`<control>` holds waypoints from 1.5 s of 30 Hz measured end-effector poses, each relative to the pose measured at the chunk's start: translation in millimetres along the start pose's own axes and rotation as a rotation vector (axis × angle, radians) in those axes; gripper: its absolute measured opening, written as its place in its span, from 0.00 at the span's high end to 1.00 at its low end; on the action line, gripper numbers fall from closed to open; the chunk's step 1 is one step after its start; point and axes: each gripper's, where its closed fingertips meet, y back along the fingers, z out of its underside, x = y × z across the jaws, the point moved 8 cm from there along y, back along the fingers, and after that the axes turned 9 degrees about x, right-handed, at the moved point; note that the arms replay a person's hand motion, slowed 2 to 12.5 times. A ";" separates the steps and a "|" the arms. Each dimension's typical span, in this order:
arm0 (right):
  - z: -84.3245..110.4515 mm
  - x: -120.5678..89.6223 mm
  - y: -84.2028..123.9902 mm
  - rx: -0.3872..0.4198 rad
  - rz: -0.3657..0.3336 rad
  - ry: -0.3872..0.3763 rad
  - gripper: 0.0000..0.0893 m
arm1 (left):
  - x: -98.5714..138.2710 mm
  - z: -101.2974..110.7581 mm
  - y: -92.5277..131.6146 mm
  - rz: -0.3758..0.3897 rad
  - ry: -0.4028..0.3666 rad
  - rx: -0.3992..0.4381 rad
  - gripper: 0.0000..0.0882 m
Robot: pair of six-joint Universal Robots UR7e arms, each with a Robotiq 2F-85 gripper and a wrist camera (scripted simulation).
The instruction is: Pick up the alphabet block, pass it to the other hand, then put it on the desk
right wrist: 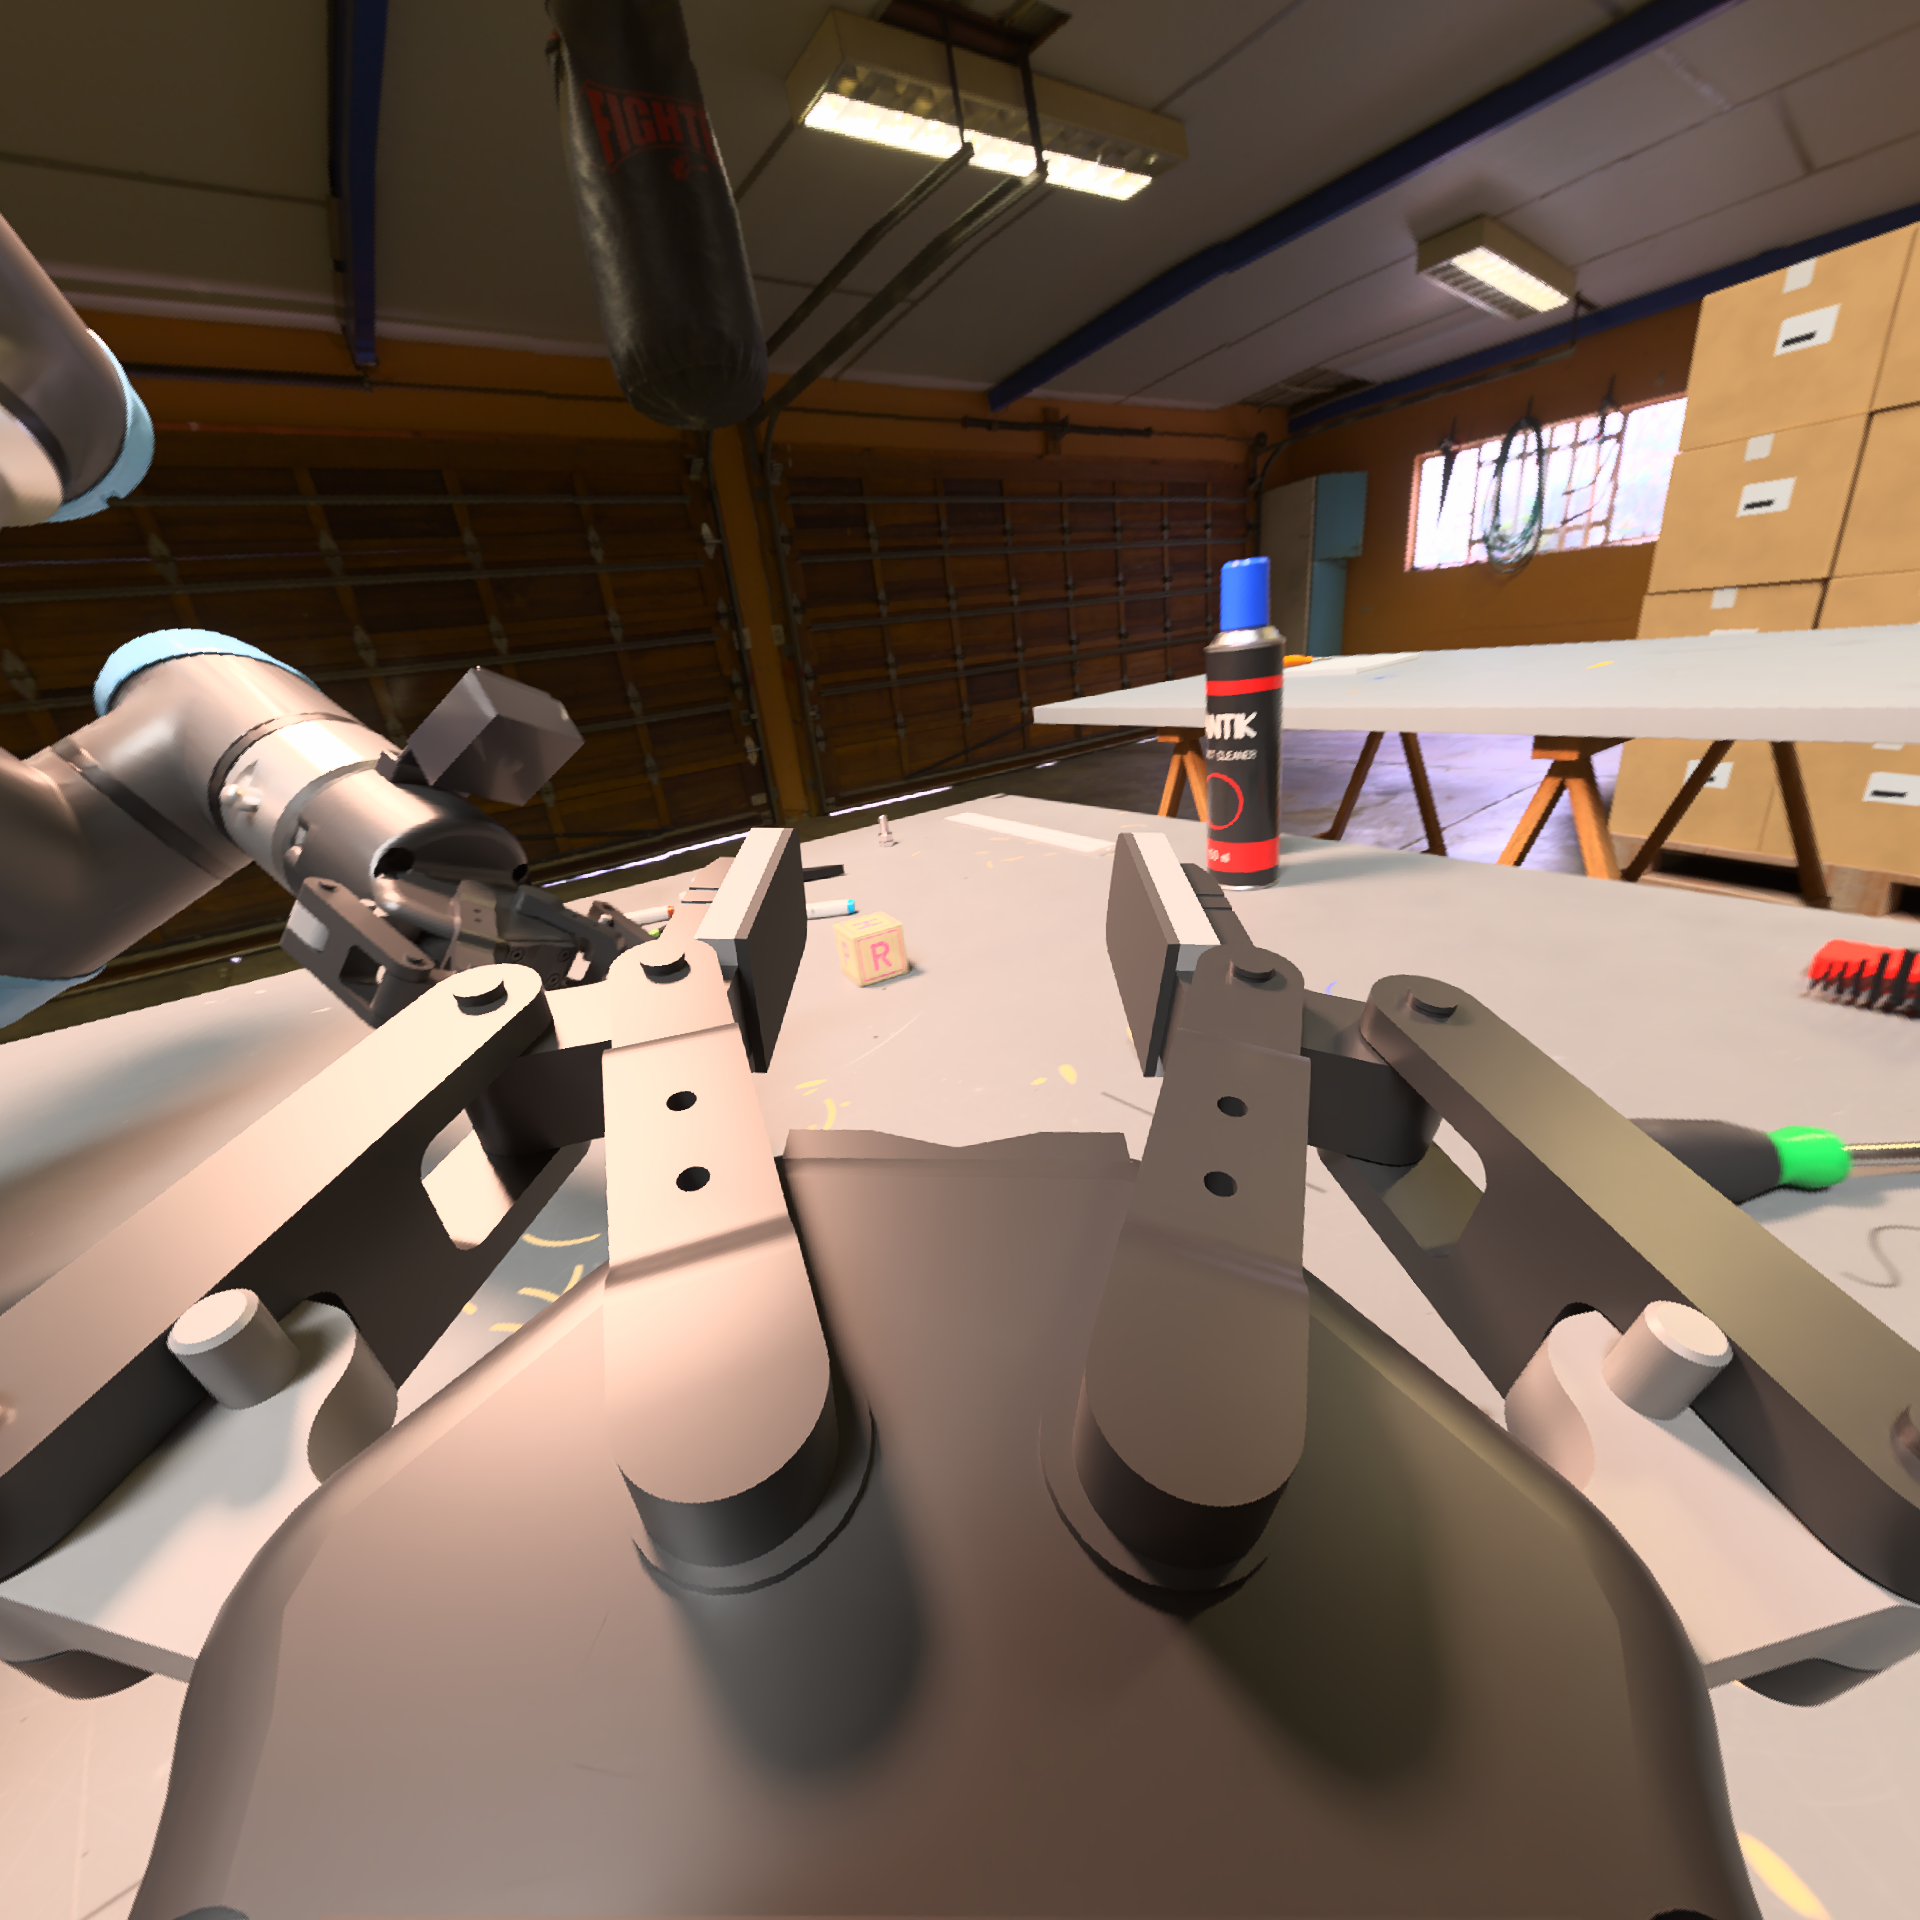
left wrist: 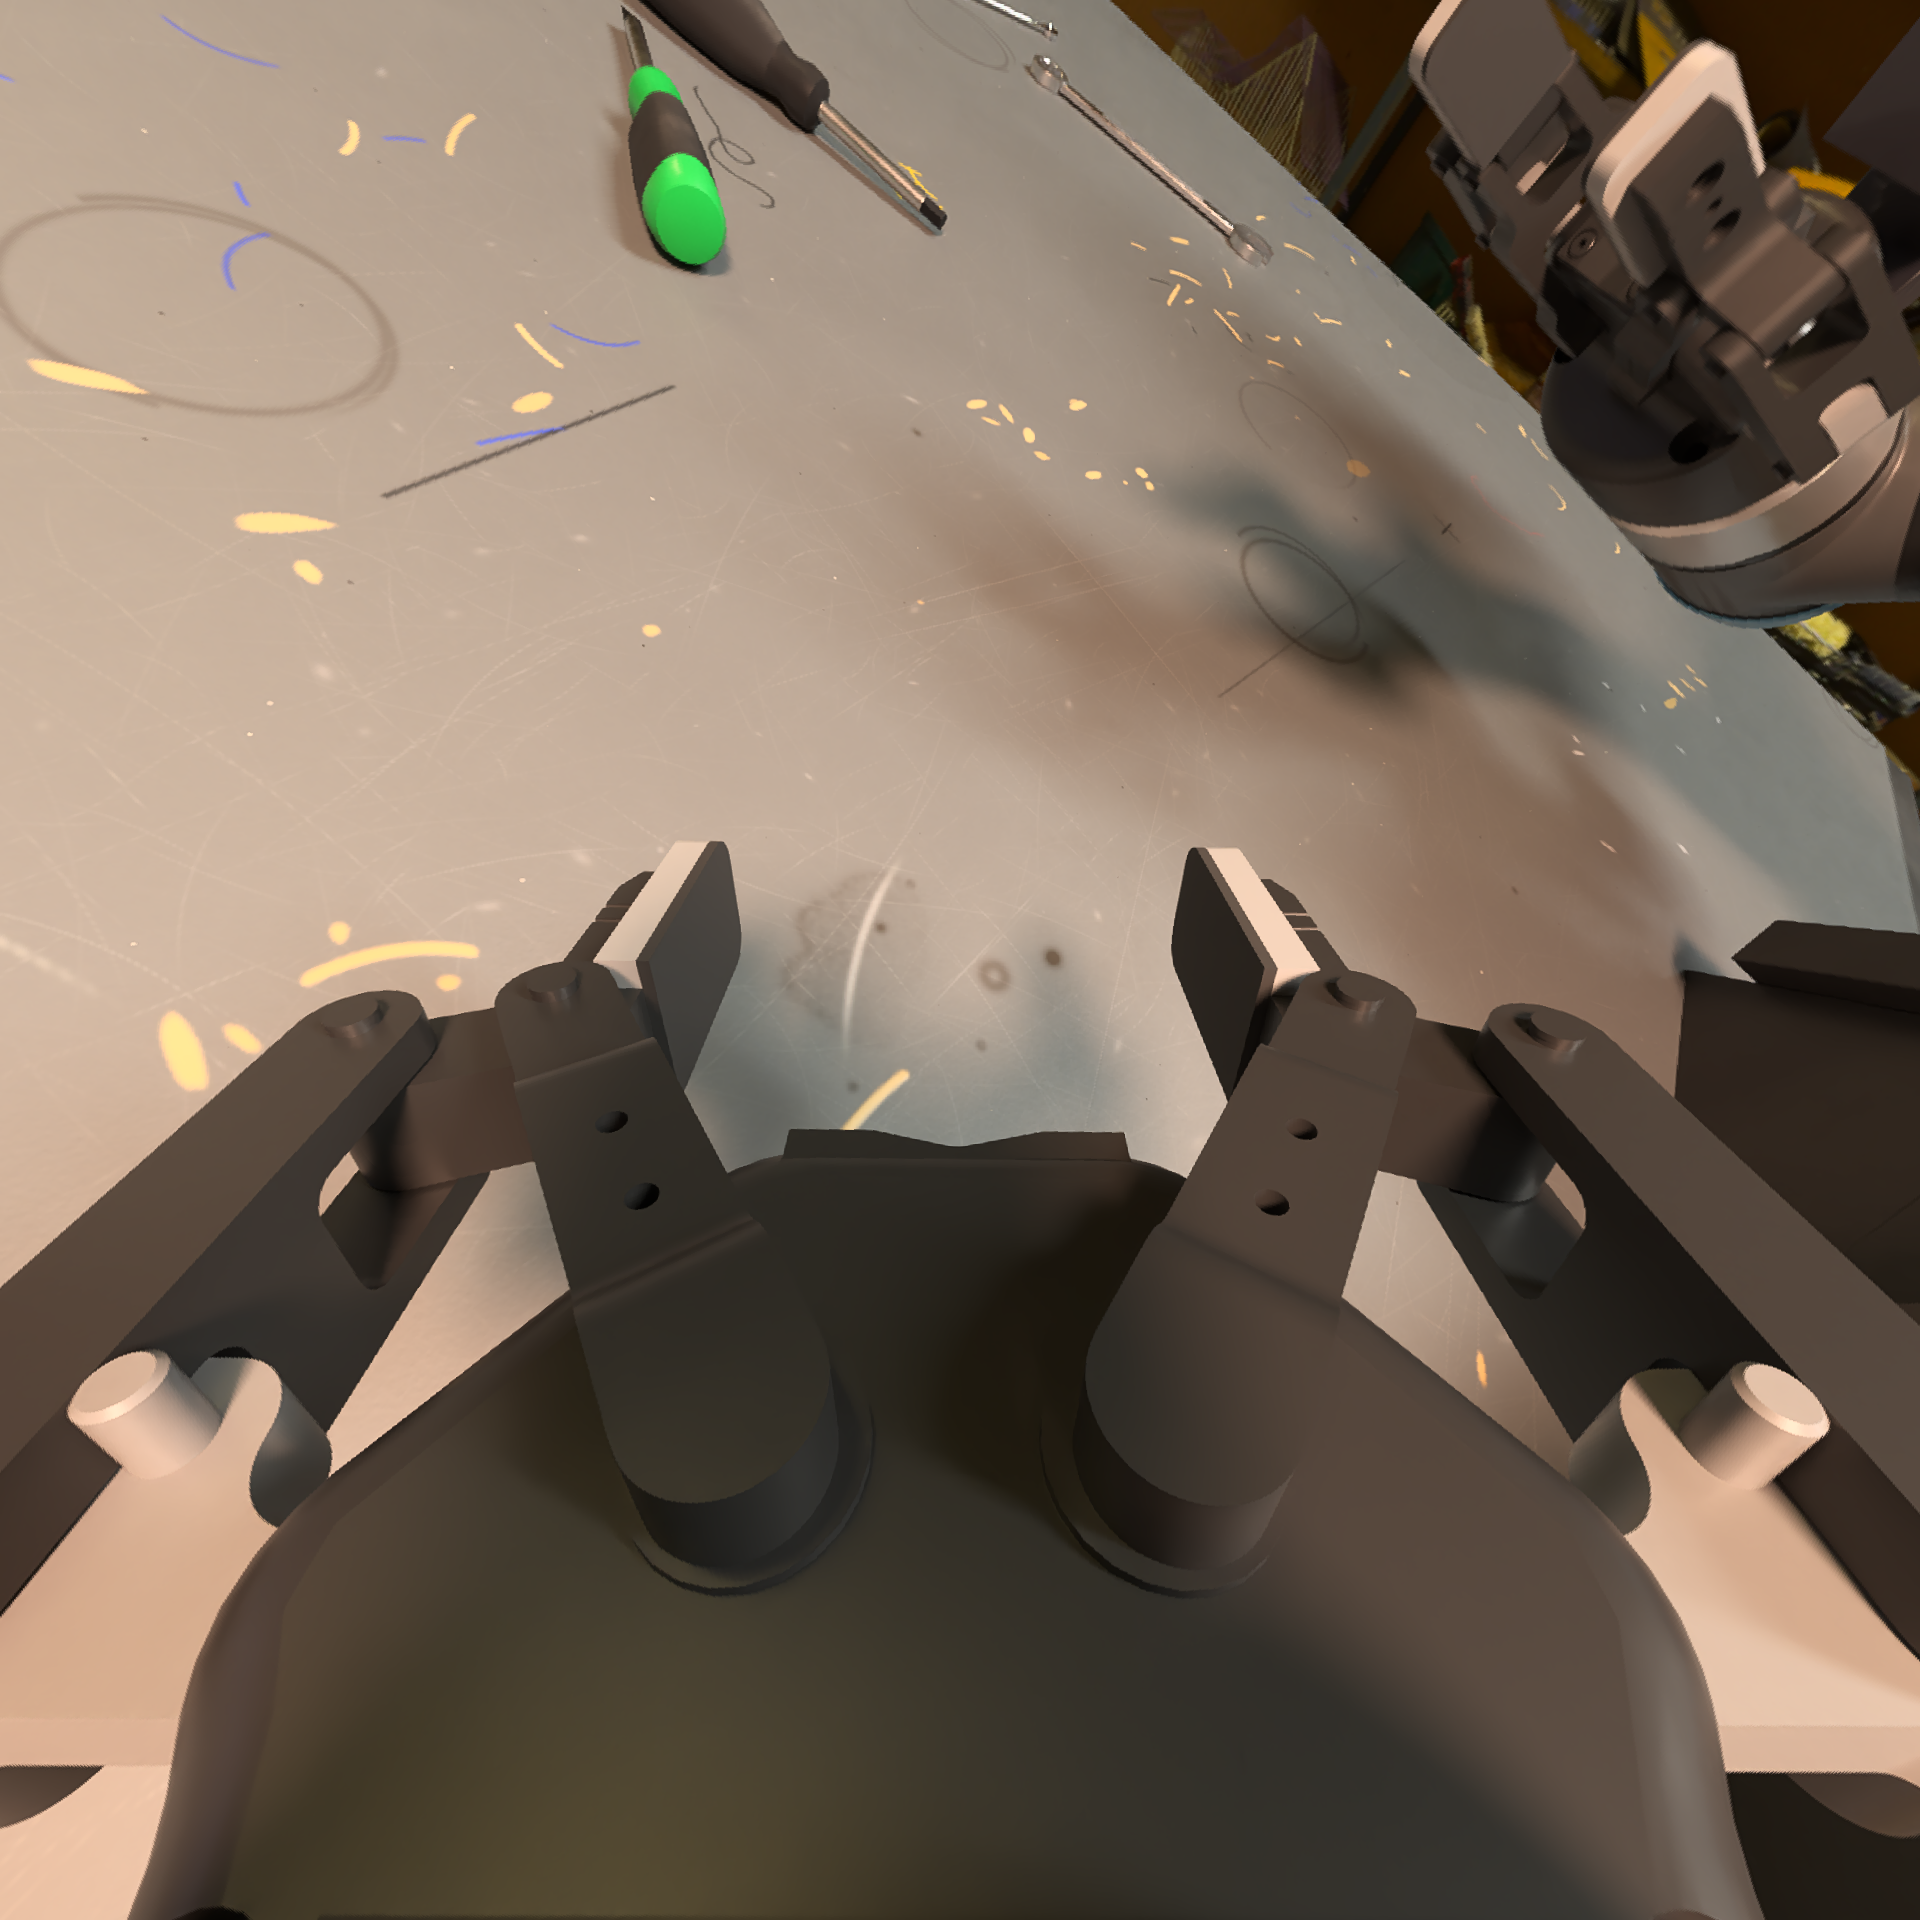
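Garage-workshop walls surround the scuffed grey table, where the small wooden alphabet block sits untouched at twelve o'clock beyond the spread, empty right claw, while the left claw gapes empty too, leaving pickup, handover and placing undone.

Two grippers show: the left gripper and the right gripper, each with two fingers spread apart and nothing between them. One alphabet block sits on the desk, far from the right gripper. Two screwdrivers lie at the far side of the left wrist view, one with a green handle and one with a dark handle. One wrench lies to their right. One spray can stands just right of centre. One red rack, perhaps of bits, sits at the right edge. One marker lies behind the block.
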 end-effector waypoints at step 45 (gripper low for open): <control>50.9 -35.7 -10.5 -0.198 -0.064 0.033 0.30 | 4.8 2.8 -2.0 -0.036 -0.020 -0.011 0.17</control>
